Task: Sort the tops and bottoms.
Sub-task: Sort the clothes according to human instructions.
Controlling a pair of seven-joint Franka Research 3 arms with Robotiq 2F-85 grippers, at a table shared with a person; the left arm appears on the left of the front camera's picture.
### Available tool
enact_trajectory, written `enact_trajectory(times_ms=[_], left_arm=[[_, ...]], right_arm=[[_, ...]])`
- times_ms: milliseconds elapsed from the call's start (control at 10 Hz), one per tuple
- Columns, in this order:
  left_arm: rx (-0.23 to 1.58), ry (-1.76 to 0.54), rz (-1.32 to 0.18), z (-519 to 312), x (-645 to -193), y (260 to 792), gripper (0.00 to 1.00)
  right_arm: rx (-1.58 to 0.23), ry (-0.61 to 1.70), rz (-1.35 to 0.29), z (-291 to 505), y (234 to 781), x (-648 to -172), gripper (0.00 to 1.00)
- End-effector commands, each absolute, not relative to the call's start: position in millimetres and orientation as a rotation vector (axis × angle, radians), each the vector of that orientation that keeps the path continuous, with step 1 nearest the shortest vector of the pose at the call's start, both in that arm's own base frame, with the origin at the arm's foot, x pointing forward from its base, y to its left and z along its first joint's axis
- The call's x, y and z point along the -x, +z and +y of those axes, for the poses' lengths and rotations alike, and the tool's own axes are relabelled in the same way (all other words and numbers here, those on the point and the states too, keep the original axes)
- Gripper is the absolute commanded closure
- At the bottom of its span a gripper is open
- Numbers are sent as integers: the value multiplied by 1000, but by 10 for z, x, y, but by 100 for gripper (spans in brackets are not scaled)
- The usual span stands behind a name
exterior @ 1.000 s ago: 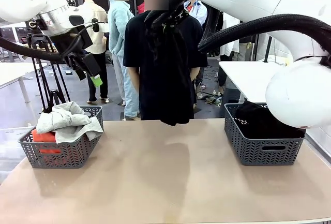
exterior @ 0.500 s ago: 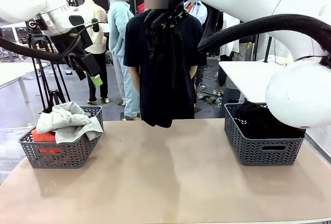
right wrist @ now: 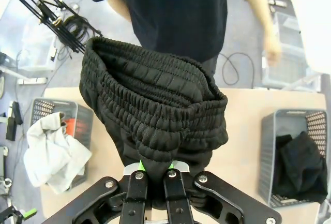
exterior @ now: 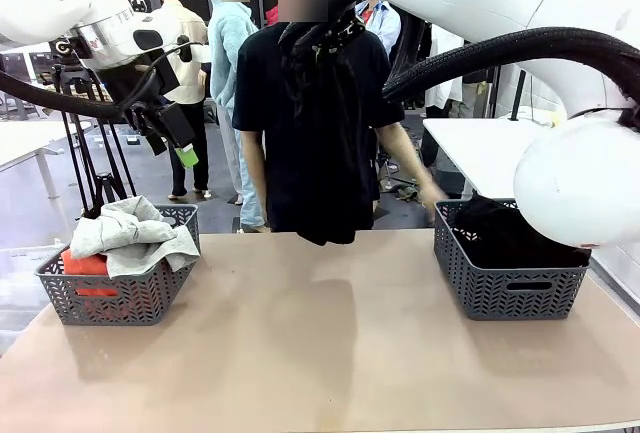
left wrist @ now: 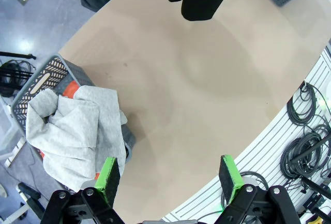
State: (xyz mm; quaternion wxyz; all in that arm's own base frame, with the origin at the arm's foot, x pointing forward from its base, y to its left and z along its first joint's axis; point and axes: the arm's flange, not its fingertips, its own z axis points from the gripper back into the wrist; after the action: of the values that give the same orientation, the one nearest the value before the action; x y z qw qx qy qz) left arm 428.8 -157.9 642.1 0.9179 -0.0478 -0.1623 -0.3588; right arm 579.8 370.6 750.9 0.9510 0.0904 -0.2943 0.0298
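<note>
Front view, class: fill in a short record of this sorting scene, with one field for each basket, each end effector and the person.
left basket: grey top over orange top
right basket: black garment inside
right end effector: shut on black bottoms, hanging above the table
left end effector: open, holding nothing, above the left basket
person's hand: reaching toward the right basket

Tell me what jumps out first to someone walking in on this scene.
A pair of black elastic-waist bottoms hangs high over the table's middle, pinched at the waistband by the right tool. The left basket holds a grey top piled over an orange top, with the open left tool above it. A person's hand reaches toward the right basket of black clothes.
</note>
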Motion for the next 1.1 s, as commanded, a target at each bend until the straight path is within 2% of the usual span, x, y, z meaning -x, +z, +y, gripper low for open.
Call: enact_trajectory(times_ms=[0,1000], left_arm=[[97,-737,-336,-1570,-4281,6431,0],[97,-737,-336,-1570,-4281,6431,0]], right_arm=[[-190,60,-592,3690,7532,-5775,100],[-190,60,-592,3690,7532,-5775,100]])
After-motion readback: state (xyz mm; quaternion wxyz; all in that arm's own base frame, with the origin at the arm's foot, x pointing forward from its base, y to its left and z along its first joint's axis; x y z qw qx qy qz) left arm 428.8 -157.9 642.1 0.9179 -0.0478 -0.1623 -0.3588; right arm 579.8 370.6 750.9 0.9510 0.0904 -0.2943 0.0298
